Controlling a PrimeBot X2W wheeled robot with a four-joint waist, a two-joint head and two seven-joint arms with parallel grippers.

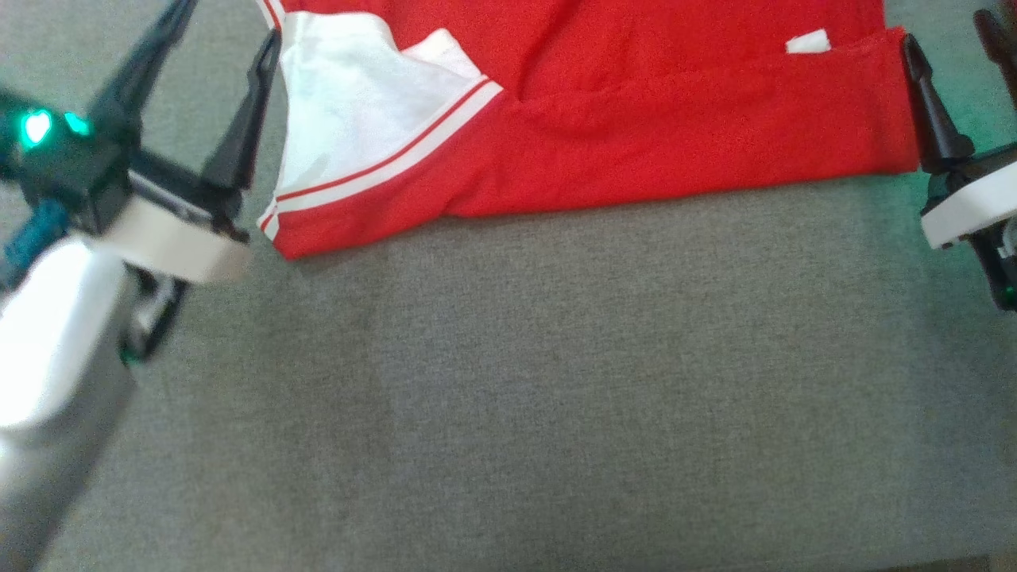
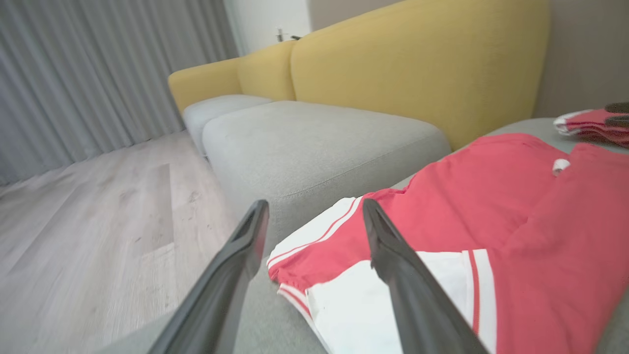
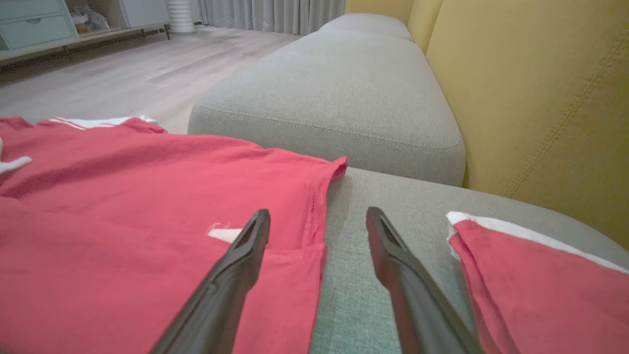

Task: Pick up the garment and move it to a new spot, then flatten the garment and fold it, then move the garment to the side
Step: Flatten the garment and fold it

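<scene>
Currently: garment [image 1: 636, 119] lies flat on the grey sofa [image 1: 556, 397] seat, with both end effectors clear of it.
You will find the left end effector [image 1: 230, 24] spread wide and empty, its inner finger just beside the white striped sleeve. The right end effector [image 1: 949, 32] likewise stands wide apart, gripping nothing, just beside the red hem at the garment's opposite end.

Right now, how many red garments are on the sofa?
2. One garment is spread between the left end effector and the right end effector; the second garment lies on the far side of the right end effector. Others may be out of frame.
</scene>
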